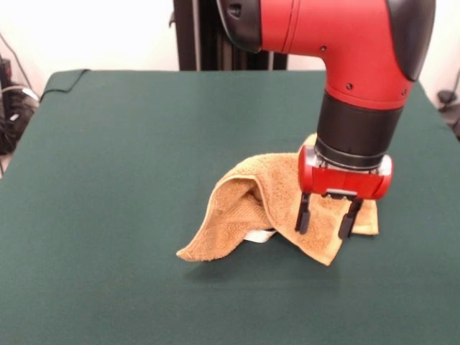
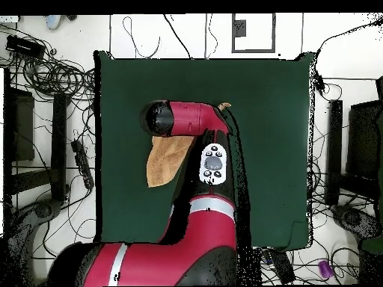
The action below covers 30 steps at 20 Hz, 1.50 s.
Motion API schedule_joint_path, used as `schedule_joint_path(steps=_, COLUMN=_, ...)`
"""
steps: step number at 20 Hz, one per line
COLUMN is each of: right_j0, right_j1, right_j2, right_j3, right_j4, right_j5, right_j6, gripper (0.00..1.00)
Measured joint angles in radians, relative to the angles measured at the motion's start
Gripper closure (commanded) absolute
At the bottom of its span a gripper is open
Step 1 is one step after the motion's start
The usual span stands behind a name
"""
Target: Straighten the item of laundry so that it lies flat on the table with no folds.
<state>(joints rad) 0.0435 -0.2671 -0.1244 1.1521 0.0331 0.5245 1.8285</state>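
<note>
The orange-tan terry towel (image 1: 244, 208) lies crumpled right of the middle of the dark green table (image 1: 129, 158). One part is raised in a hump and folded over, and a corner trails toward the front left. A small white tag (image 1: 259, 235) peeks from under it. My gripper (image 1: 328, 219) hangs over the towel's right part with its two black fingers (image 1: 303, 214) apart, their tips at the cloth with nothing held between them. In the overhead view the arm (image 2: 206, 161) hides the gripper and most of the towel (image 2: 163, 161); a small corner (image 2: 224, 106) shows beyond the arm.
The table cloth (image 2: 269, 149) spreads wide round the towel on all sides. Cables and black equipment (image 2: 45, 82) lie on the floor off the table's edges. The robot's dark pedestal (image 1: 208, 36) stands at the table's far side.
</note>
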Motion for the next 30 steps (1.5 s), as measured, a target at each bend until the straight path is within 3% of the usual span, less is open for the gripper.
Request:
schedule_joint_path(steps=26, right_j0=0.037, right_j1=0.129, right_j2=-0.065, right_j3=-0.130, right_j4=0.068, right_j5=0.000, right_j6=0.000, gripper=0.00)
schedule_joint_path(steps=27, right_j0=0.044, right_j1=0.137, right_j2=-0.067, right_j3=-0.145, right_j4=0.076, right_j5=-0.001, right_j6=0.000, gripper=1.00)
schedule_joint_path(steps=30, right_j0=0.047, right_j1=0.141, right_j2=-0.067, right_j3=-0.150, right_j4=0.079, right_j5=0.000, right_j6=0.000, gripper=1.00)
